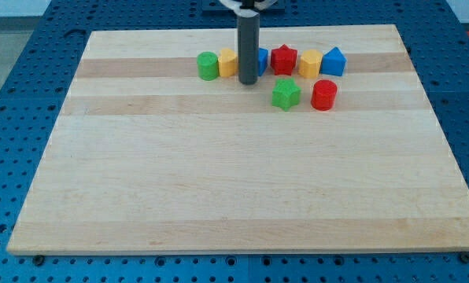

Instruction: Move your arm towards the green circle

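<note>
A pale wooden board [234, 181] lay on a blue perforated table [30, 47], seen from one camera. Near the view's top of the board sat a row of small coloured blocks. From the view's left they were: a green cylinder, the task's green circle [208, 66]; a yellow block [228, 62] touching it; a blue block [261, 60], mostly hidden behind my rod; a red star-shaped block [283, 59]; a second yellow block, roughly hexagonal [310, 64]; and a blue block with a peaked top [334, 61]. Just below that row, towards the view's right, stood a green star-shaped block [286, 93] and beside it a red cylinder [324, 94].

My dark straight rod came down from the view's top, and my tip [248, 82] rested on the board just below the first yellow block and the hidden blue one, near the green circle but apart from it, to its right in the view. There was no pincer on this arm, so nothing was opened, closed or held.

I judged the approach as mostly done. What seemed left was a short slide towards the view's left, kept low enough to pass the first yellow block without nudging it.
</note>
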